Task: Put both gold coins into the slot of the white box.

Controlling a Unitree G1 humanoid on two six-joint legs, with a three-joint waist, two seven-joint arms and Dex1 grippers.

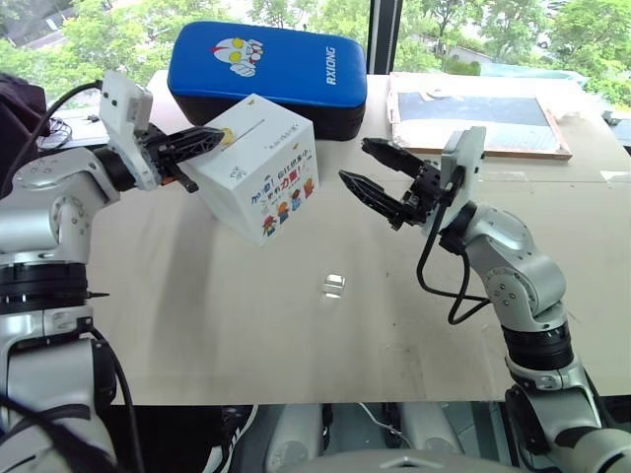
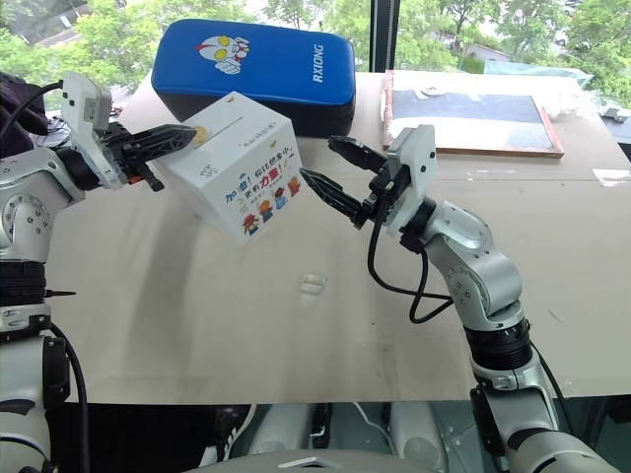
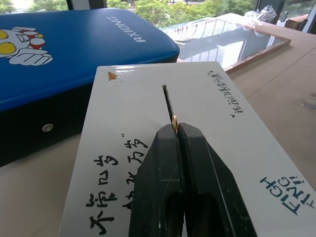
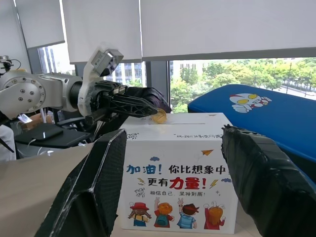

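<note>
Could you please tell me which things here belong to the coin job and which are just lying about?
Job: gold coin pinched in left claw; slot; white box; open right claw.
Lying about: blue padded case; clear plastic holder; wooden-framed board.

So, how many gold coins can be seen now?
1: the gold coin is pinched in the shut left tool, at the slot of the white box. Another may be hidden.

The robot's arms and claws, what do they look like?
Both arms are shiny silver-grey with rounded joints. Each ends in a white boxy wrist block and a black claw with two pointed fingers: the left claw and the right claw. Black cables loop along both arms.
</note>
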